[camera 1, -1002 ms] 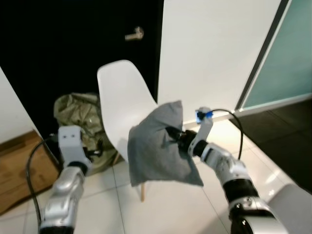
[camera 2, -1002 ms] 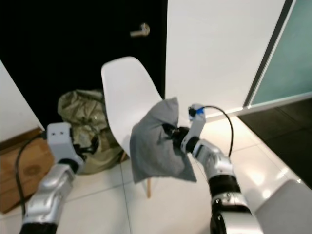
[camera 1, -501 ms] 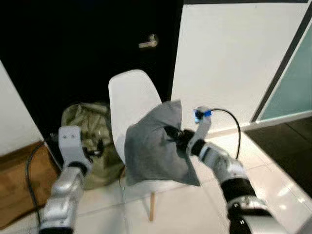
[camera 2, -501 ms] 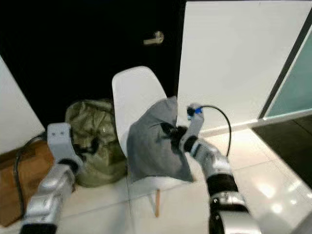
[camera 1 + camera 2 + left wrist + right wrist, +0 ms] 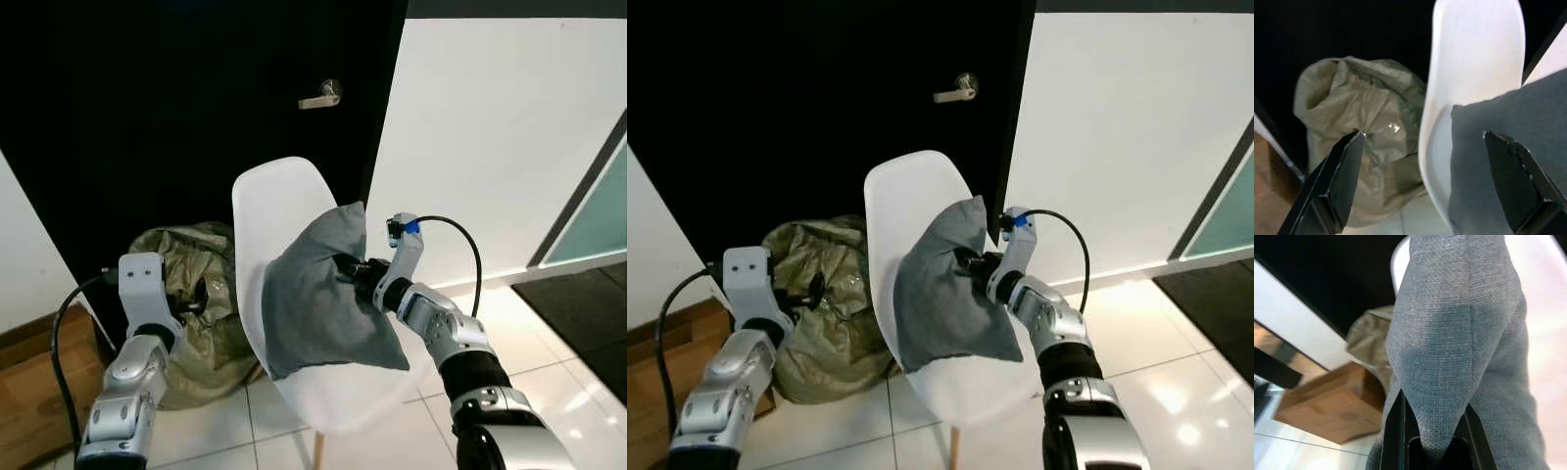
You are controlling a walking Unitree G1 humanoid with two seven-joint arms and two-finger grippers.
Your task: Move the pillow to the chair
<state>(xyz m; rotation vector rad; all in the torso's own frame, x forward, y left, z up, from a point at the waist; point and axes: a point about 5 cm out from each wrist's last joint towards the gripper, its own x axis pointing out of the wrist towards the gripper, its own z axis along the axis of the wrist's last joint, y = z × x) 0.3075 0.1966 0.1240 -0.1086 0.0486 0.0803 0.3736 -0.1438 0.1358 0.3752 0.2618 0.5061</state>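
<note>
A grey pillow (image 5: 318, 299) hangs in the air in front of the back of a white shell chair (image 5: 284, 206), above its seat (image 5: 353, 397). My right gripper (image 5: 350, 269) is shut on the pillow's upper right edge; in the right wrist view the grey fabric (image 5: 1449, 357) is pinched between its black fingers (image 5: 1396, 431). My left gripper (image 5: 1425, 181) stands open, held low to the left of the chair, its fingertips (image 5: 1347, 147) apart with nothing between them. It faces the chair's edge and the pillow (image 5: 1508, 147).
A crumpled olive-green bag (image 5: 196, 294) sits on the floor left of the chair, against a black door (image 5: 196, 98) with a metal handle (image 5: 321, 96). A cardboard box (image 5: 29, 392) is at far left. A white wall and a glass panel (image 5: 593, 220) stand to the right.
The camera has come closer and the chair now sits lower and larger in view. The pillow, still held by the right gripper, is now over the chair's seat. The left arm stays put.
</note>
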